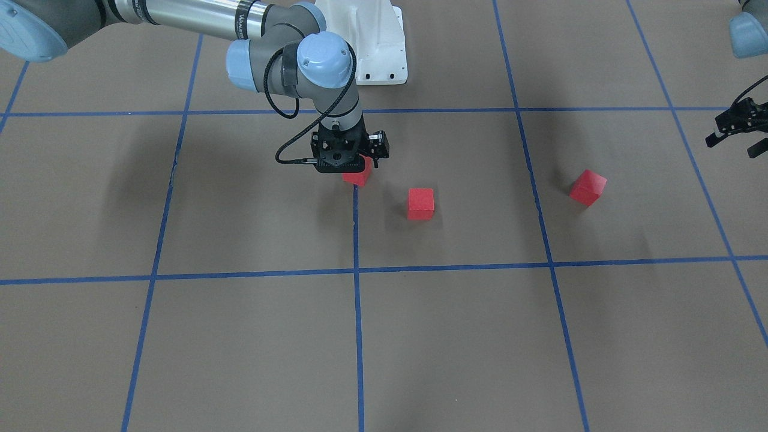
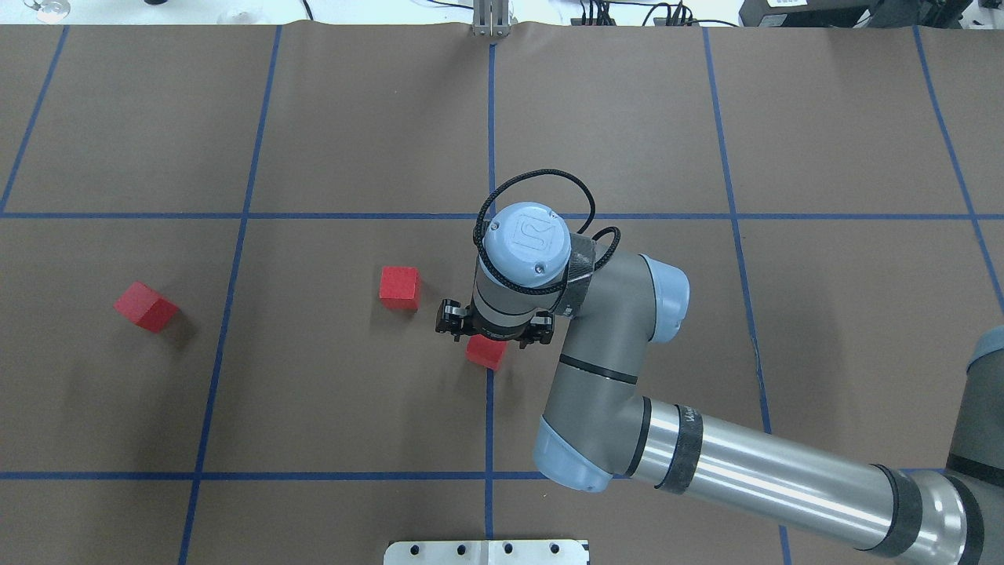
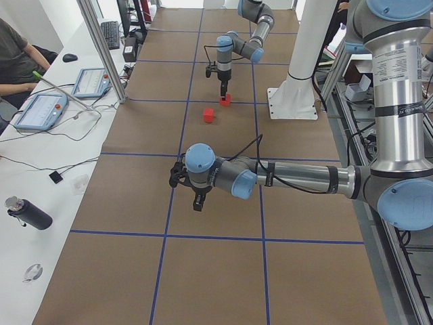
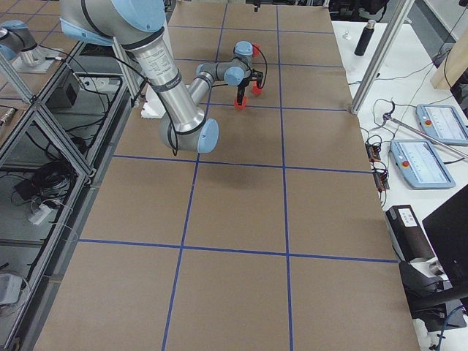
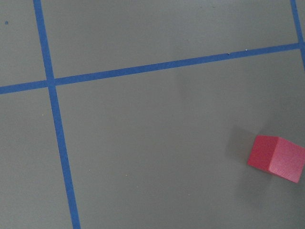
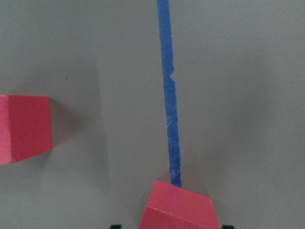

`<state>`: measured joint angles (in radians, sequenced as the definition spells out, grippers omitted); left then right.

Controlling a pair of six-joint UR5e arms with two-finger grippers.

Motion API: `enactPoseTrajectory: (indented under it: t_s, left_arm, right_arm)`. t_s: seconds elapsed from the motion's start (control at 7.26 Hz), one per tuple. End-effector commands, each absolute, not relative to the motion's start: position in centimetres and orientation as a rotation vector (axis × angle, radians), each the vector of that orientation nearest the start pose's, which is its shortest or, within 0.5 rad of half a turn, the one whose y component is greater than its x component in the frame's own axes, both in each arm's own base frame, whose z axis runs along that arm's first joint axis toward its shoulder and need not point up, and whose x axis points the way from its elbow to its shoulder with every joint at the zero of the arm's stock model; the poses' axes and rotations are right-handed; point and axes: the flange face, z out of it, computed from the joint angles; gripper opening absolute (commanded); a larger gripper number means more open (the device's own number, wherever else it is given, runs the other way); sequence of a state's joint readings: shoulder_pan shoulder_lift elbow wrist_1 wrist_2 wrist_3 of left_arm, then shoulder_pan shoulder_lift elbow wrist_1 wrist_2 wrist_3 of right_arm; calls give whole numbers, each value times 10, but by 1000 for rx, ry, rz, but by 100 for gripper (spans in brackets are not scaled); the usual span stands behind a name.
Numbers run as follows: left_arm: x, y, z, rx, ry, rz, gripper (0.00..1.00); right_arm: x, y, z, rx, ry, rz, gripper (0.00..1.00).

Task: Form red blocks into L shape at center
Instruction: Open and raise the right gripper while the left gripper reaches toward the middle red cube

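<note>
Taking 12 o'clock as straight away from the robot: the right arm [image 2: 706,463] sweeps in from 5 o'clock over the table [image 2: 353,408], wrist pointing down at the center [image 2: 464,424]. The left gripper [image 1: 734,144] hangs out at the 9 o'clock side, its fingers spread wide with nothing between them.

The right gripper [image 2: 492,337] is straddling the first block [image 2: 486,355], which sits on the blue line [image 6: 169,95]. There's a finger on either side of it in the wrist view, but I can't tell whether they pinch it or stand just clear.

The second block [image 2: 398,283] is near, at 10 o'clock of the first, and not touching it. The third block [image 2: 145,306] is well off at 9 o'clock, turned against the grid.

This looks like the corner-laying step, and the first block seems skewed to the line. I'd square it to the tape, seat it flat, then open and lift straight up so nothing drags. A crooked corner would probably leave gaps when the other two come in face to face.
</note>
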<state>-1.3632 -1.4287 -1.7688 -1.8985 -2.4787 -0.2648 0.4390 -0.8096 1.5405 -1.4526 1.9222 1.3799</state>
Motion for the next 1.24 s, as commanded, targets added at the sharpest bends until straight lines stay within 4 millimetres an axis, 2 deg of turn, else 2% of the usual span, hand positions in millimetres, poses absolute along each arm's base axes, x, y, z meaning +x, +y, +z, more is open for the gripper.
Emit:
enactPoseTrajectory:
  t_s: [0.0, 0.14, 0.28, 0.41, 0.55, 0.69, 0.83, 0.96, 1.1]
  left_arm:
    - [90, -460, 501, 75, 1009, -13, 100]
    - [125, -464, 462, 54, 1038, -26, 100]
    - [163, -467, 423, 24, 1065, -53, 100]
    - [233, -468, 377, -2, 1064, -83, 100]
    - [292, -457, 348, 2, 1052, -87, 100]
    - [357, -435, 322, 24, 1041, -64, 100]
    - [424, -414, 302, 62, 1020, -37, 100]
    - [455, -418, 302, 90, 982, -41, 100]
    - [477, -425, 287, 84, 974, -34, 100]
  right_arm:
    - [-559, -417, 185, -35, -948, 116, 98]
    - [-504, -436, 195, -53, -967, 150, 98]
    - [-449, -454, 223, -71, -977, 150, 98]
    - [-404, -468, 259, -63, -967, 104, 99]
    - [-373, -479, 292, -50, -945, 79, 99]
    - [-347, -488, 325, -33, -913, 54, 99]
    - [-335, -490, 346, -14, -892, 11, 99]
    - [-333, -493, 353, -9, -880, 7, 99]
    - [-335, -494, 357, -16, -874, 9, 99]
